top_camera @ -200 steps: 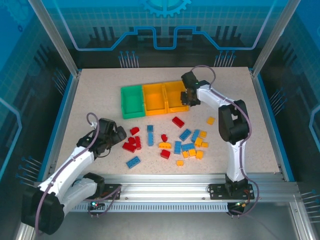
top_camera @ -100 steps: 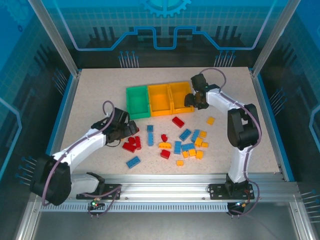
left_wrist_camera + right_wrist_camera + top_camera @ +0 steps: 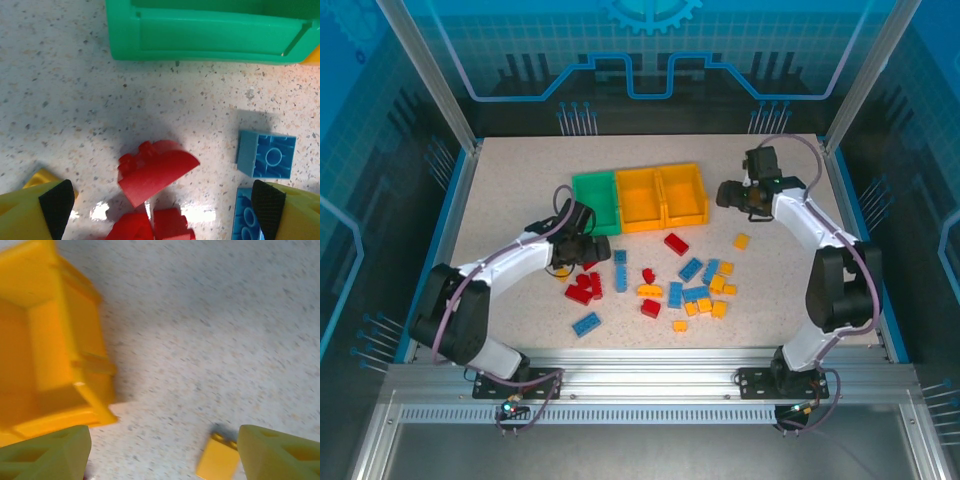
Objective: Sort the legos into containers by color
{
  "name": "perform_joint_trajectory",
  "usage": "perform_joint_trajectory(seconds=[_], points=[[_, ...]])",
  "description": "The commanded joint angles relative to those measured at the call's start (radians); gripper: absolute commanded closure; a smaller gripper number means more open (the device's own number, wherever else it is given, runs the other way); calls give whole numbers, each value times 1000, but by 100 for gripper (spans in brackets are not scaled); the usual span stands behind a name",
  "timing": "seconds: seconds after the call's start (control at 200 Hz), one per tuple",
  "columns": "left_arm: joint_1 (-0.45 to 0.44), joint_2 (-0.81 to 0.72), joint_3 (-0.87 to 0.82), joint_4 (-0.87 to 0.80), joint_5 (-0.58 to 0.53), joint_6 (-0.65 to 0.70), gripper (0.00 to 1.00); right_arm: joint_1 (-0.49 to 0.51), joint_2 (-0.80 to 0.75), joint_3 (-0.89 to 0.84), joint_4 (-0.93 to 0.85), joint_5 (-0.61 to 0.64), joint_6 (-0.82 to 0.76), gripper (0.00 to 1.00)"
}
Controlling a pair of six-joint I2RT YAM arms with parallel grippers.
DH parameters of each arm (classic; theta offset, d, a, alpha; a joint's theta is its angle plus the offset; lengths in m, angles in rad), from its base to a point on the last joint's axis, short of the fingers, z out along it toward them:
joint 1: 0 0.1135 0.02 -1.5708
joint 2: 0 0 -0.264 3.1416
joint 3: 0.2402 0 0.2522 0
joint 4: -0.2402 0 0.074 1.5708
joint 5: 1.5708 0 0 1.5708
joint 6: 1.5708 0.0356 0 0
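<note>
Left claw point(image 3: 162, 202) hung spread wide over a red curved plastic brick point(image 3: 152, 175), just near of the green plastic bin point(image 3: 200, 35). Right claw point(image 3: 165, 450) was spread too, holding nothing, right of the yellow-orange plastic bin point(image 3: 45, 355), with a small yellow brick point(image 3: 218, 462) on the speckled tabletop point(image 3: 200, 315).

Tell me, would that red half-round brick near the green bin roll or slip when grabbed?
Probably stiff and light: the red half-round brick looks like hard moulded plastic. Its curved side might rock or squirt from a pinch; the flat faces should hold better. Its smooth surface hints it's slippery.
</note>
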Motion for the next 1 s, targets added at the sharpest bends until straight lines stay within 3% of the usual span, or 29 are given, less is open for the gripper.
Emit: perform_joint_trajectory(seconds=[0.0, 0.43, 0.555, 0.995], points=[[-7, 25, 17, -15, 44, -21, 6, -29, -50, -58, 1, -34, -32, 22], [-7, -6, 10, -46, -4, 238, 11, -112, -97, -131, 6, -57, -50, 21], [-6, 28, 36, -48, 16, 278, 19, -116, -113, -148, 10, -46, -53, 21], [-6, 137, 85, -37, -9, 334, 24, -131, -168, -191, 29, -33, -94, 17]])
